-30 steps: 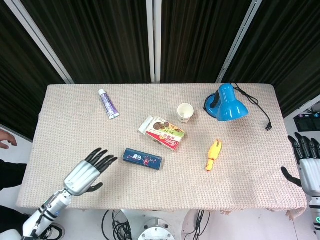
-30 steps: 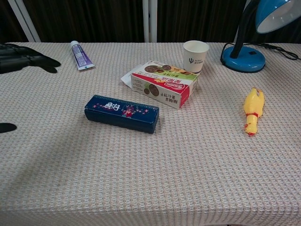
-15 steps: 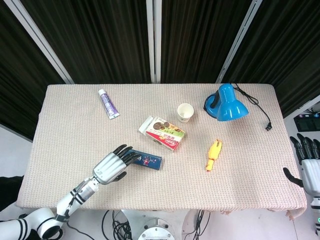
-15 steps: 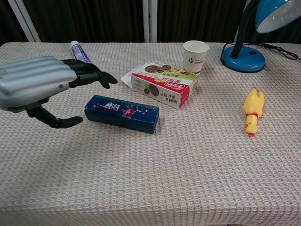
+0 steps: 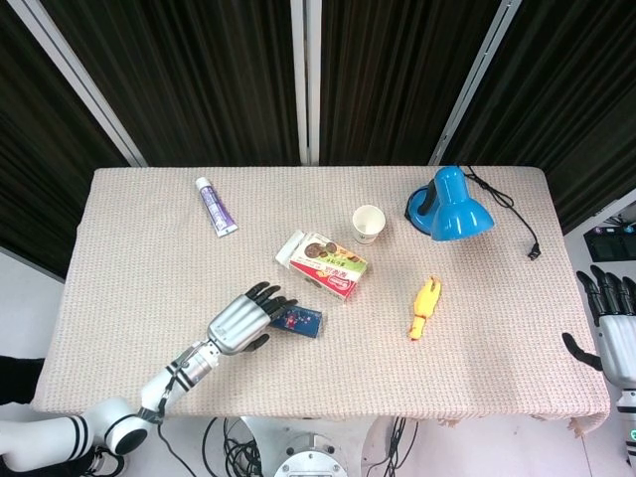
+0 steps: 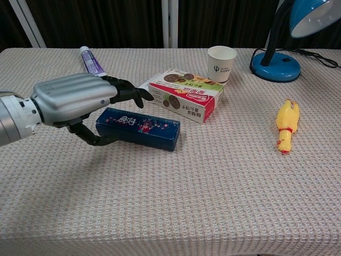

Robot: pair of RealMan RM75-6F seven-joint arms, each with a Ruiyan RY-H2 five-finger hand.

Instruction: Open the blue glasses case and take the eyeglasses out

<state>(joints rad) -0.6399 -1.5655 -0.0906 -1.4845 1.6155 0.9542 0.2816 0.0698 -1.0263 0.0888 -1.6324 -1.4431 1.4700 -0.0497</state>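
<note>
The blue glasses case (image 6: 138, 128) is lying closed and flat on the desk (image 5: 139, 248), near-centre, just near-left of the biscuit box (image 6: 184, 95).

The left hand (image 6: 74, 101) is reaching over the left end of the case. Chest view: its fingers (image 6: 128, 90) are extending above and behind the lid, with the thumb (image 6: 90, 137) curling low in front of the case's near-left corner, so the hand is standing wide, straddling that end. I cannot tell from either view whether any part is actually touching the case. Head view: the same hand (image 5: 241, 320) is covering the left half of the case, leaving only its right end (image 5: 301, 320) visible.

The right hand (image 5: 614, 323) is appearing only in the head view, at the far right edge off the desk, fingers apart and pointing up, holding nothing.

The chest view is showing the printing on the white paper cup (image 6: 221, 63) and the lamp base (image 6: 275, 66). The head view is showing the whole blue desk lamp (image 5: 452, 206) and its cord (image 5: 512, 214). The yellow rubber chicken (image 6: 285, 126) is lying to the right, well apart from the case. The toothpaste tube (image 5: 216, 207) is lying far-left.
</note>
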